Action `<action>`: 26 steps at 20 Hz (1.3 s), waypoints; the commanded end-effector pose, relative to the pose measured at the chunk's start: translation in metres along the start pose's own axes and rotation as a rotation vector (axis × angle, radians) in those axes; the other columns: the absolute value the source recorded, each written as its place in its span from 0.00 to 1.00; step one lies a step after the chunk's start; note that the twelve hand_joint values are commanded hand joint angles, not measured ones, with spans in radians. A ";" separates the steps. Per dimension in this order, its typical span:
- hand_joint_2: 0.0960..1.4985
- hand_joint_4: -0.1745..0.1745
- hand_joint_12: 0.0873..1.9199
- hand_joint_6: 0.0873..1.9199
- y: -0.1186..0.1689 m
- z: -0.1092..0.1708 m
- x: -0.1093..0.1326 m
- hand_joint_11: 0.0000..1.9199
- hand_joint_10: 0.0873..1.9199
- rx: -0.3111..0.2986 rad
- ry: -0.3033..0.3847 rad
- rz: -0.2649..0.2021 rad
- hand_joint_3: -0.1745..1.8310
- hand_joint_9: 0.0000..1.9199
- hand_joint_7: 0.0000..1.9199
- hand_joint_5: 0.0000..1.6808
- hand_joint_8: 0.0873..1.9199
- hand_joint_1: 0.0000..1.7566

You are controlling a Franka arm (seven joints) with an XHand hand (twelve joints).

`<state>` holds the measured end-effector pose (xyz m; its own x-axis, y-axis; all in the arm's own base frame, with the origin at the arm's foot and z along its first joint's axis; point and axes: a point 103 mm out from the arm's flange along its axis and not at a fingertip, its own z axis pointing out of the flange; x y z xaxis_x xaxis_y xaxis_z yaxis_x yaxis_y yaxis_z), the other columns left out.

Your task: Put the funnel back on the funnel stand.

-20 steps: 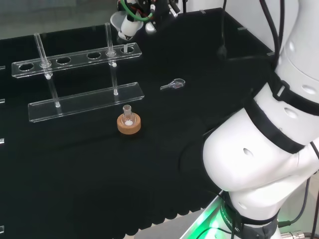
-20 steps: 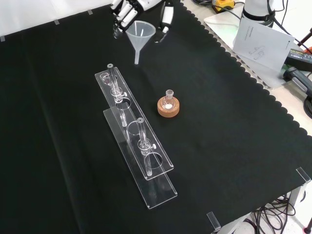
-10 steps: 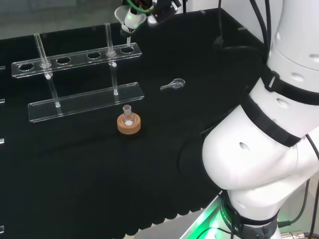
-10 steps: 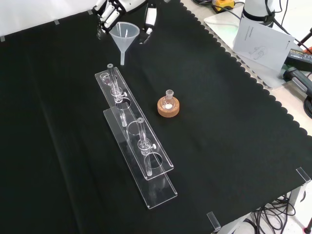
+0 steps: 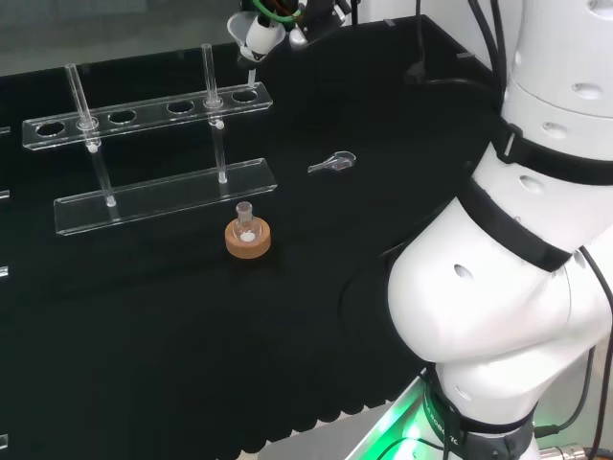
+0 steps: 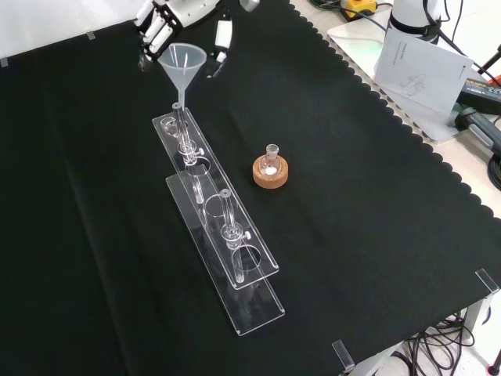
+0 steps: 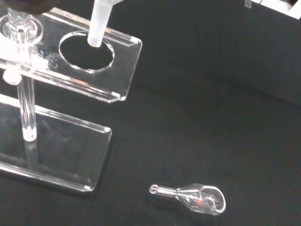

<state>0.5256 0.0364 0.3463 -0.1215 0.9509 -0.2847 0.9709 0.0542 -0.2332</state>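
A clear plastic funnel [image 6: 182, 61] hangs upright in my hand [image 6: 159, 17], whose fingers and thumb are curled round its cone. In the wrist view its stem [image 7: 98, 24] points down with its tip just over the end hole of the funnel stand [image 7: 123, 70]. The stand [image 6: 235, 258] is a clear acrylic rack with a holed upper shelf on thin posts; in the head view the funnel [image 5: 251, 36] is above the right end of that shelf [image 5: 144, 110], under the hand [image 5: 316, 14].
A cork ring with a small flask [image 6: 270, 171] stands right of the rack in the front view. A small glass scoop [image 7: 193, 197] lies on the cloth beyond the rack's end [image 5: 333, 163]. Papers [image 6: 415, 66] lie past the cloth's scalloped edge.
The hand has carried the funnel to the left in the front view, from beside the rack's far end to over its end hole. The funnel stayed upright in the hand.
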 end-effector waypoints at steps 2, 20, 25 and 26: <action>0.51 0.43 0.66 0.06 0.020 0.004 0.009 0.25 0.22 -0.001 0.001 -0.024 0.31 0.50 0.31 0.36 0.32 0.37; 0.52 0.43 0.65 0.07 0.037 0.032 0.019 0.26 0.22 0.062 -0.033 -0.020 0.31 0.50 0.31 0.37 0.32 0.37; 0.52 0.43 0.65 0.07 0.044 0.041 0.023 0.26 0.22 0.084 -0.022 -0.026 0.31 0.49 0.30 0.35 0.31 0.37; 0.52 0.42 0.65 0.06 0.045 0.042 0.023 0.26 0.21 0.084 -0.020 -0.028 0.31 0.48 0.29 0.34 0.31 0.37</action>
<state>0.5548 0.0469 0.2971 -0.1509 0.9408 -0.3034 0.9506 0.0539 -0.3058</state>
